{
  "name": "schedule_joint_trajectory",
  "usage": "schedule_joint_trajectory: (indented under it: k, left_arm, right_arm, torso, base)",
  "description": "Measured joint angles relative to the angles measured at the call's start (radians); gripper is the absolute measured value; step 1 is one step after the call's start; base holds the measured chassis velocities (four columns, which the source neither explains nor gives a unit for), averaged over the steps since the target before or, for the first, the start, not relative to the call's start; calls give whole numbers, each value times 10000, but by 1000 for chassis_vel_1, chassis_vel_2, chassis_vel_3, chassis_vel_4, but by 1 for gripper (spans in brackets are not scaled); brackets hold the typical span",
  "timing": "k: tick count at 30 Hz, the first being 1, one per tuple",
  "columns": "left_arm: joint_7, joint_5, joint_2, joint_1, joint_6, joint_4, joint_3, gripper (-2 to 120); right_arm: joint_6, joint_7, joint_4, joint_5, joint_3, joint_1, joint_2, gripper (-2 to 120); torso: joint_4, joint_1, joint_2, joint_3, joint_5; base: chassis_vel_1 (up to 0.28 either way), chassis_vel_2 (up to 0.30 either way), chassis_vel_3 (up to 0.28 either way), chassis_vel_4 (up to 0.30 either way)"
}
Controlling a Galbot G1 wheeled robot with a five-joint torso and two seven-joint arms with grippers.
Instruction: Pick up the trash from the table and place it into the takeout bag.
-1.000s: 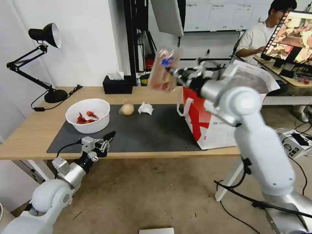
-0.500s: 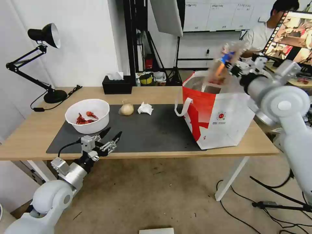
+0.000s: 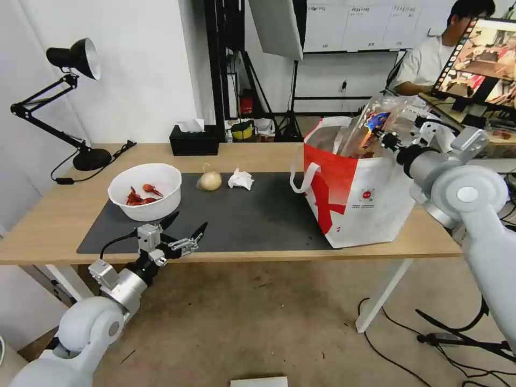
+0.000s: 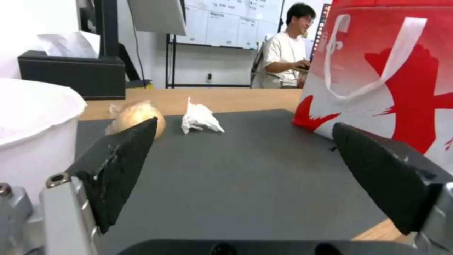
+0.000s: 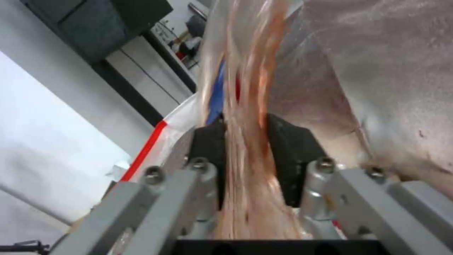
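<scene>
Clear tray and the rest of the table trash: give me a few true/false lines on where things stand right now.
1. The right tool is opening to let go of the clear tray at the mouth of the takeout bag. True.
2. The left tool is shut on the crumpled tissue. False: it is open and empty, near the front edge of the table.
3. The white bowl holds red shells. True.
4. The onion-like lump is in the bowl. False: it lies on the dark mat beside the tissue.

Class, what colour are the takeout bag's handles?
White, on the takeout bag; clearest in the left wrist view.
</scene>
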Motion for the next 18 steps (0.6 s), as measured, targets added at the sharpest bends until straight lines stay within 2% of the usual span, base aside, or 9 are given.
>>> schedule_joint_trajectory:
  k: [1, 7, 8, 10, 12, 13, 16, 18]
  left_arm:
    - [0, 0, 0, 0, 0, 0, 0, 100]
    - [-132, -4, 54, -44, 2, -30, 49, 100]
    - [-132, -4, 54, -44, 2, -30, 49, 100]
    - [-154, -12, 115, -41, 13, -58, 40, 100]
    - [-156, -13, 120, -41, 14, -61, 37, 100]
    - [-174, -39, 159, -31, 22, -82, 4, 100]
    - [-281, -60, 199, 20, 33, -156, -70, 100]
    - [-427, -23, 205, 37, 33, -180, -102, 100]
  right_arm:
    - [0, 0, 0, 0, 0, 0, 0, 26]
    - [-38, 57, 0, 107, 41, -67, -86, 50]
    - [-38, 57, 0, 107, 41, -67, -86, 50]
    - [-82, 52, 7, 107, 46, -124, -115, 61]
    - [-85, 49, 11, 107, 47, -132, -118, 61]
    - [-96, -3, 42, 117, 60, -167, -133, 70]
    - [-92, -491, 163, 112, 77, -187, -235, 85]
    - [5, -768, 263, 52, 58, -165, -307, 89]
  torso:
    - [0, 0, 0, 0, 0]
    - [0, 0, 0, 0, 1]
    - [0, 0, 0, 0, 1]
    - [0, 0, 0, 0, 1]
    - [-1, 0, 0, 0, 1]
    - [0, 0, 0, 0, 2]
    - [0, 1, -1, 0, 2]
    - [-1, 1, -1, 0, 4]
  base:
    - [0, 0, 0, 0]
    - [0, 0, 0, 0]
    - [0, 0, 0, 0]
    - [0, 0, 0, 0]
    - [0, 0, 0, 0]
    - [0, 0, 0, 0]
    - [0, 0, 0, 0]
    - [0, 0, 0, 0]
